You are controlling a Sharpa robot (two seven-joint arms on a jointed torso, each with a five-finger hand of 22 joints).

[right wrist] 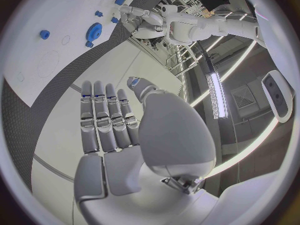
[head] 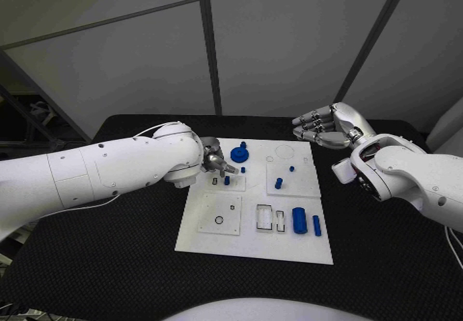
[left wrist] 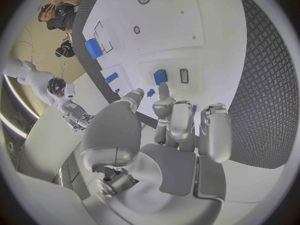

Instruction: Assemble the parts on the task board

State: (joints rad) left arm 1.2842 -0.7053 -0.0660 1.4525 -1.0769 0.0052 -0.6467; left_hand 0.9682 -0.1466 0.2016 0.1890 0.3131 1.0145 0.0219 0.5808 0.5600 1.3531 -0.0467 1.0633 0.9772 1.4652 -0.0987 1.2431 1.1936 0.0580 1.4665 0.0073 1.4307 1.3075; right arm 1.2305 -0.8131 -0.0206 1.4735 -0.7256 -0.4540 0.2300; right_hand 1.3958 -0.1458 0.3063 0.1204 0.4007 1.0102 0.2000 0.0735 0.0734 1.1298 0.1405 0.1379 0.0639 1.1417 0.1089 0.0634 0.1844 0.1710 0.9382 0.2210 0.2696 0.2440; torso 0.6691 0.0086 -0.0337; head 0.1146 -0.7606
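The left arm reaches in across the table with its hand low, fingers loosely extended and apart, holding nothing. The right arm is bent at the far right, its hand raised, palm open, fingers straight, side by side, empty.

No readable text, label, brand, number or sign anywhere; the task board carries only outlined shapes, no lettering.

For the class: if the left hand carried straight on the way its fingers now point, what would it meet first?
Probably the small blue part just beyond the left hand, with the white task board beneath; depth is unclear, so it might touch the board first.
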